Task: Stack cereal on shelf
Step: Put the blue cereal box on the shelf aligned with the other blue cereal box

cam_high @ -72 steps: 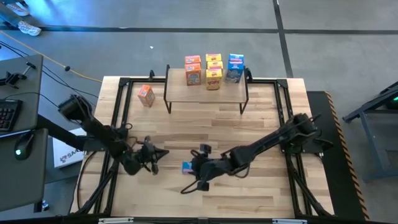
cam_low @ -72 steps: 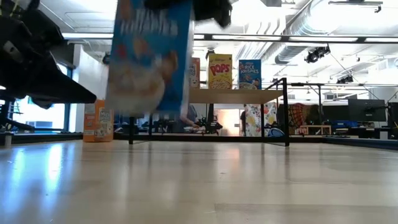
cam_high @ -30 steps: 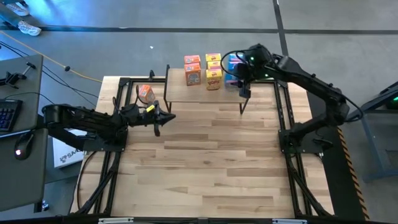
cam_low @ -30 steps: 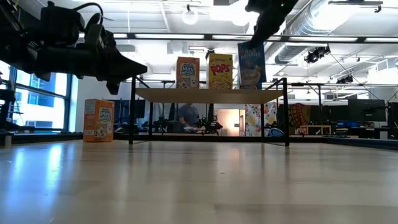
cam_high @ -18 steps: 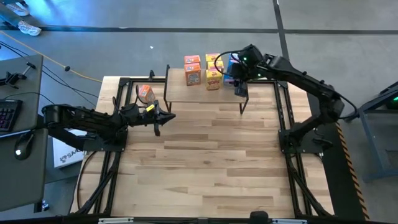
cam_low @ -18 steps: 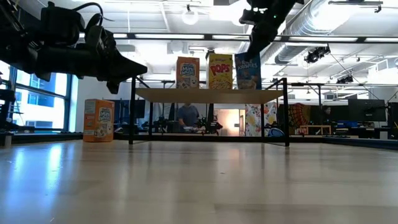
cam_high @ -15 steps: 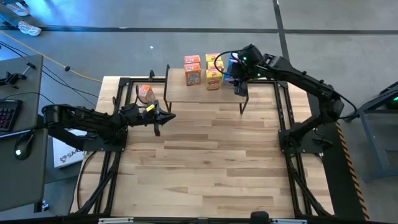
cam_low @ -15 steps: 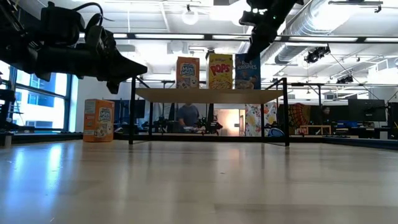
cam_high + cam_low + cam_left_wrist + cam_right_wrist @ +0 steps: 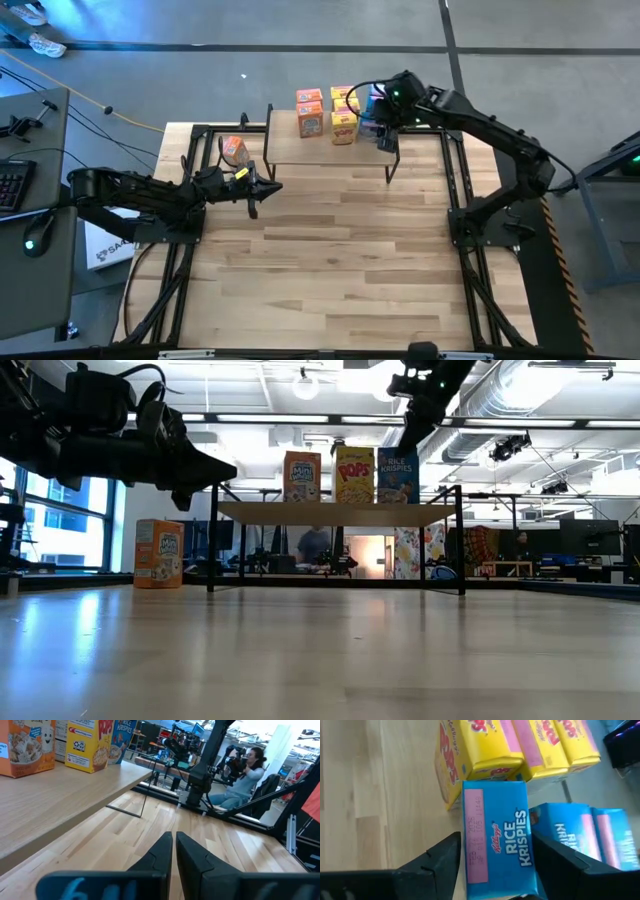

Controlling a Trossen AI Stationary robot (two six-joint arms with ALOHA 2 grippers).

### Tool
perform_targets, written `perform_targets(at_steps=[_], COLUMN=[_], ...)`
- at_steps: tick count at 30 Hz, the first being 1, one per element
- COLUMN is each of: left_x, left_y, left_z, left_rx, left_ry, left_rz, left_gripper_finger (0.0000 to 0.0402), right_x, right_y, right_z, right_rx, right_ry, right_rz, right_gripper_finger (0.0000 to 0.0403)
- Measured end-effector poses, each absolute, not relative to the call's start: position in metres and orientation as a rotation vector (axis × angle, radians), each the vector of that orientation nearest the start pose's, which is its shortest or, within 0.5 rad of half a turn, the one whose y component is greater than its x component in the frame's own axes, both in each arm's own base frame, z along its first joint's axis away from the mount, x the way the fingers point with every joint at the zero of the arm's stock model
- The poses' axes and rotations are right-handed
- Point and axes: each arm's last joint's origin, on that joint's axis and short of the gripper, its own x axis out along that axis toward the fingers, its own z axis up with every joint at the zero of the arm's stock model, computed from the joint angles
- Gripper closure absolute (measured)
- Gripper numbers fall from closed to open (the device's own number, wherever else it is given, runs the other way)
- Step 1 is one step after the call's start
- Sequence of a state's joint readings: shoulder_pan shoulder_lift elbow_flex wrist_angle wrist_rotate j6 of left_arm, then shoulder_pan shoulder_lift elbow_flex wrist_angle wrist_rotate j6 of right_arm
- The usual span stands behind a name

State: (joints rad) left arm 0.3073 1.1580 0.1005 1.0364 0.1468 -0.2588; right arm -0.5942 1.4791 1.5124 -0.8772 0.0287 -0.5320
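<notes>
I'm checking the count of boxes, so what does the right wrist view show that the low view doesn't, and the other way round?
Only the right wrist view: three yellow boxes in a row front to back, and two more blue boxes behind the front blue box, whose top lies between the right end effector's open fingers.

Only the low view: an orange box on the shelf, another orange box standing on the table left of the shelf, and the left end effector hovering.

Both: the front yellow and blue boxes on the shelf.

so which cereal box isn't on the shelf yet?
The lone orange box, standing on the tabletop left of the shelf, near the left gripper. The other boxes all sit on the shelf's top.
</notes>
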Motion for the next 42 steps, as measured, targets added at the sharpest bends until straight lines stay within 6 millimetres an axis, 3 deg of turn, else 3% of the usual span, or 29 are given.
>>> perform_targets(at_steps=[8,12,15,21,23,28,42], left_x=[0.176,0.176,0.176,0.176,0.176,0.176,0.176], left_y=[0.051,0.051,0.052,0.052,0.052,0.052,0.052], left_z=[0.159,0.159,0.159,0.159,0.159,0.159,0.160], left_rx=[-0.252,-0.236,-0.236,-0.236,-0.236,-0.236,-0.237], left_ry=[0.001,0.002,0.001,0.001,0.000,-0.002,-0.004], left_rz=[0.163,0.166,0.168,0.170,0.180,0.189,0.190], left_gripper_finger=[0.0389,0.0394,0.0396,0.0398,0.0398,0.0399,0.0399], right_x=[0.247,0.247,0.250,0.260,0.264,0.267,0.264], right_y=[-0.156,-0.155,-0.159,-0.166,-0.168,-0.172,-0.167], right_z=[0.390,0.394,0.391,0.380,0.376,0.372,0.373], right_rx=[-0.321,-0.257,-0.214,-0.168,-0.168,-0.171,-0.184], right_ry=[0.891,0.859,0.857,0.881,0.899,0.915,0.941], right_rz=[-0.399,-0.413,-0.455,-0.476,-0.483,-0.523,-0.506], right_gripper_finger=[0.0187,0.0208,0.0250,0.0376,0.0395,0.0379,0.0390])
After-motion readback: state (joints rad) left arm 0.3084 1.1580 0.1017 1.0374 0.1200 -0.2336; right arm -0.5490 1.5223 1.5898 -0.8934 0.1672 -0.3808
